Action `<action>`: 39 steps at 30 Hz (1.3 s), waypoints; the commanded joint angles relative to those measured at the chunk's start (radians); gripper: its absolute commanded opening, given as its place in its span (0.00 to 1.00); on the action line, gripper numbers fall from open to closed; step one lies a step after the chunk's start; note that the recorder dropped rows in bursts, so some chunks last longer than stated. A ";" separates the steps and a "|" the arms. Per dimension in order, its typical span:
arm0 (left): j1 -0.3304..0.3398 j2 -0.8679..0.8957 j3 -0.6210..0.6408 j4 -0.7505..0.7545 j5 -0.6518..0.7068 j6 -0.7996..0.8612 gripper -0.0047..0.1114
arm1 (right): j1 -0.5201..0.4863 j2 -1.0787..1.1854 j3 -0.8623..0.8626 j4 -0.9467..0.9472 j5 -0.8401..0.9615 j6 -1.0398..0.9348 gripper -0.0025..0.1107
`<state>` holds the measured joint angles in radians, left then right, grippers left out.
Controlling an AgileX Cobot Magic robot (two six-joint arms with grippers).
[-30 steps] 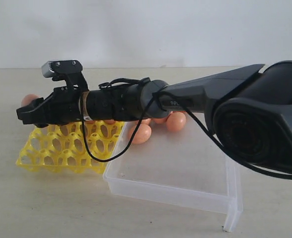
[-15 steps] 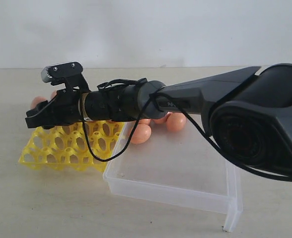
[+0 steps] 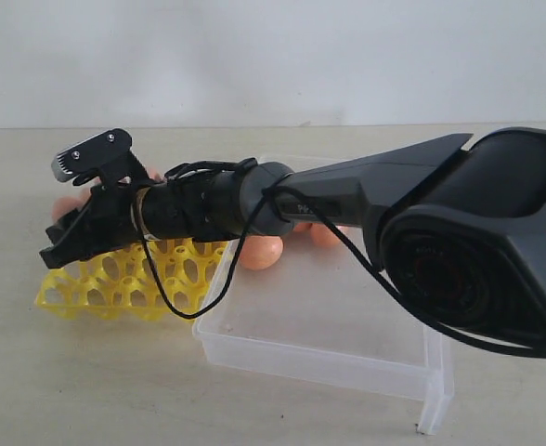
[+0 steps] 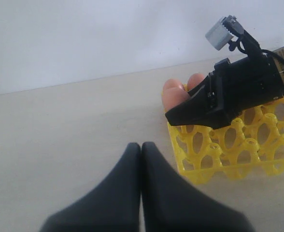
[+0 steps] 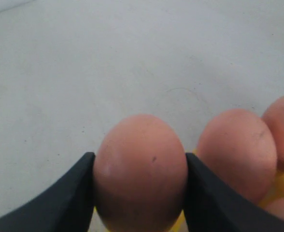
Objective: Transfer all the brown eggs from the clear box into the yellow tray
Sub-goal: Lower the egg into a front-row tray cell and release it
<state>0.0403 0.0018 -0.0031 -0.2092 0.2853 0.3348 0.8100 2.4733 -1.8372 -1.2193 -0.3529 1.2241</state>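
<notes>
The brown egg [image 5: 139,162] I'm carrying is pinched in the right gripper [image 5: 139,203], with one dark pad [image 5: 69,200] flat against each side of its shell. Just beside it, other brown eggs [image 5: 236,150] crowd together, and slivers of yellow show beneath them.

In the exterior view that gripper tilts downward over the yellow tray [image 3: 106,283], close to the tray's 9 o'clock end. The held egg is partly hidden behind the black jaws from this angle. One pale orange egg [image 3: 67,206] peeks out at about 11 o'clock of the tray, behind the gripper.

The clear box [image 3: 301,358] lies at the tray's 3 o'clock, and their near corners are touching or nearly so; I can't tell which. Along the box's 12 o'clock edge a few eggs are left. One of them [image 3: 259,252] is in plain sight and the rest are partly covered by the right arm [image 3: 366,186], which reaches across the box from 3 o'clock. A black cable [image 3: 175,302] droops from the wrist in front of the tray.

My left gripper [image 4: 141,147] has its fingers pressed together with nothing between them. It sits over the beige table [image 4: 60,135], near the tray's corner but apart from it
</notes>
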 commanded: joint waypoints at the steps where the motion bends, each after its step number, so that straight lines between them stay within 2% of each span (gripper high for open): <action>1: -0.003 -0.002 0.003 -0.003 -0.003 -0.010 0.00 | 0.000 0.004 -0.002 -0.001 0.040 -0.031 0.20; 3: -0.003 -0.002 0.003 -0.003 -0.003 -0.010 0.00 | 0.000 0.004 -0.002 -0.001 0.035 -0.033 0.33; 5: -0.003 -0.002 0.003 -0.003 -0.003 -0.010 0.00 | 0.000 0.004 -0.002 -0.001 0.029 -0.033 0.39; 23: -0.003 -0.002 0.003 -0.003 -0.003 -0.010 0.00 | 0.000 0.004 -0.002 -0.008 0.021 -0.031 0.39; 29: -0.003 -0.002 0.003 -0.003 -0.003 -0.010 0.00 | 0.000 0.004 -0.002 -0.026 0.021 -0.029 0.58; 39: -0.003 -0.002 0.003 -0.003 -0.003 -0.010 0.00 | 0.000 0.002 -0.002 -0.026 0.029 -0.027 0.57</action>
<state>0.0403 0.0018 -0.0031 -0.2092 0.2853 0.3348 0.8100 2.4733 -1.8372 -1.2376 -0.3282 1.2044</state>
